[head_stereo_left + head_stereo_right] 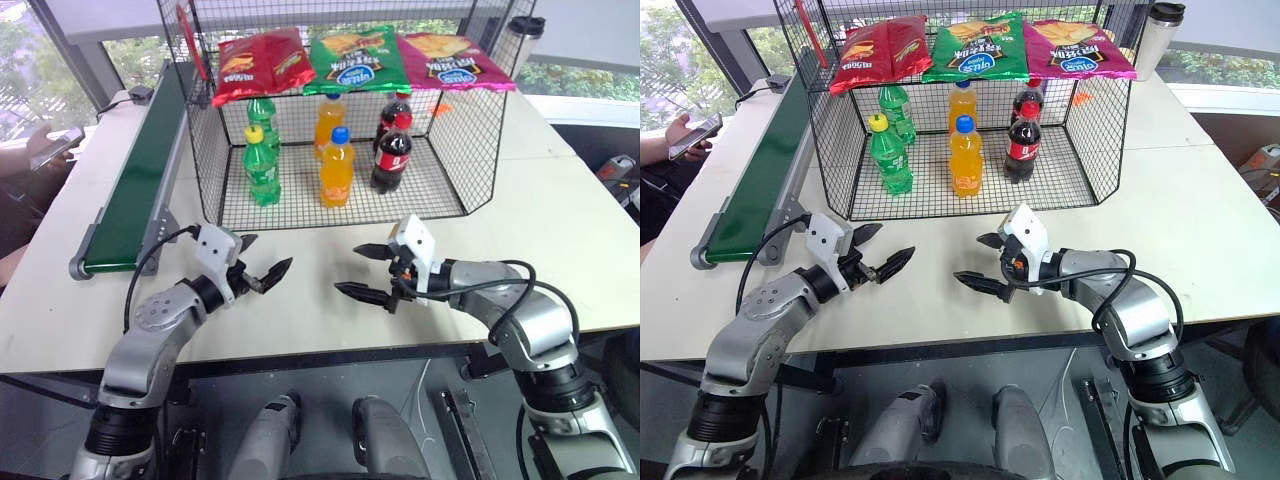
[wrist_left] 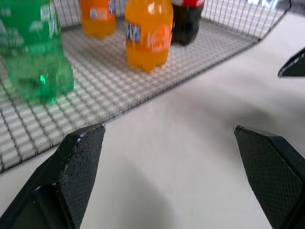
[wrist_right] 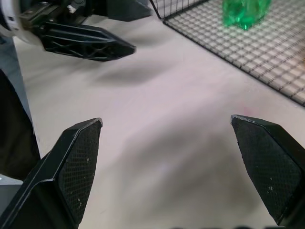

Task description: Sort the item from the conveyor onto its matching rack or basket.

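While both arms hang low over the near edge of the desk, this is how things stand.

Item: the orange soda bottle (image 1: pixel 336 167) with the blue cap stands upright on the mesh floor of the cage, near the front, held by nothing.
Neighbours: a second orange bottle (image 1: pixel 328 121) stands behind it; a green soda bottle (image 1: pixel 261 167) stands to its left with another green one (image 1: pixel 264 120) behind that; a cola bottle (image 1: pixel 392 153) with a red cap stands just to its right, a second cola bottle (image 1: pixel 393 108) behind.
Cage: the black wire cage (image 1: pixel 449 135) sits on the desk with its front side open toward the robot; three crisp bags, red (image 1: pixel 262 63), green (image 1: pixel 354 59) and pink (image 1: pixel 451 59), lie across its top.
Conveyor: the green belt (image 1: pixel 137 185) runs along the cage's left side, nothing on it.
Left gripper: the left gripper (image 1: pixel 265 262) is released, fingers spread wide, empty, above bare desk (image 1: pixel 560 230) in front of the cage.
Right gripper: the right gripper (image 1: pixel 364 271) is likewise spread wide and empty, tips facing the left one, apart from it.
Edges: a person's hand holding a phone (image 1: pixel 62 143) shows beyond the conveyor; a tumbler (image 1: pixel 1158 38) stands behind the cage's right corner.
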Controlling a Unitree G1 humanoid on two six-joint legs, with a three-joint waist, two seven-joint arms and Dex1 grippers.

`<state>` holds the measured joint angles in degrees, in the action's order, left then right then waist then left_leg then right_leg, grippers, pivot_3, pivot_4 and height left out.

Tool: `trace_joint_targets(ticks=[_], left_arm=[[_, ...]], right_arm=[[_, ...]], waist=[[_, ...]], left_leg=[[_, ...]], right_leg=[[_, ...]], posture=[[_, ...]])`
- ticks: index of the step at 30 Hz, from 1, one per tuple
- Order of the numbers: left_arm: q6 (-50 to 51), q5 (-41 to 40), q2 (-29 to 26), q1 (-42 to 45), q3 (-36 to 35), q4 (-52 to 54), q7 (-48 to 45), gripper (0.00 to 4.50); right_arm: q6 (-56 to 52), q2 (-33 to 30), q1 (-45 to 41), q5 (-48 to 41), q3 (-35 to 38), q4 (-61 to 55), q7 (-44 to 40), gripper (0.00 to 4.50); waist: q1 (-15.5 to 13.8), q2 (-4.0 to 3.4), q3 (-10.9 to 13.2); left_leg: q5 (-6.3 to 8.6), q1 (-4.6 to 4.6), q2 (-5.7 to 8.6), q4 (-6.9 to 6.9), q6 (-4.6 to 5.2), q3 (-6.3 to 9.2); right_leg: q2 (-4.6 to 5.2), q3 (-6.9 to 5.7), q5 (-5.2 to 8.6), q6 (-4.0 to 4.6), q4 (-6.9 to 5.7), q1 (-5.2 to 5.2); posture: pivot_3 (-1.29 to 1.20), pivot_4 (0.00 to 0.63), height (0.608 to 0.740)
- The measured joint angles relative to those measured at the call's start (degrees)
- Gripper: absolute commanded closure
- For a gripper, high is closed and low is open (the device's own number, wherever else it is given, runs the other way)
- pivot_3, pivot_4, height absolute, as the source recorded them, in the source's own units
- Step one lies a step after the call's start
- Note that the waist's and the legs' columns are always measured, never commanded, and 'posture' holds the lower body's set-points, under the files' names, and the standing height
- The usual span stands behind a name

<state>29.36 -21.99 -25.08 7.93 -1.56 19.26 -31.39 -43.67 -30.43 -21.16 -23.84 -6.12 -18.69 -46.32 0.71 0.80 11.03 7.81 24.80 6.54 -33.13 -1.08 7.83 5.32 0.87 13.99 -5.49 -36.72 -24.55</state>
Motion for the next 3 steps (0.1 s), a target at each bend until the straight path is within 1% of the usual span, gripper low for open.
trace_joint_targets(ticks=[3], left_arm=[[0.4,-0.5,-1.0,-1.1,0.0,0.0,-1.2,0.0]], right_arm=[[-0.3,0.0,0.0,0.0,0.4,-0.3,1.0,0.04]], waist=[[0.0,0.0,0.0]], left_leg=[[0.04,0.01,-0.02,0.01,0.06,0.0]], right_leg=[[0.01,-0.04,-0.03,0.03,0.23,0.09]], posture=[[0.0,0.15,0.739]])
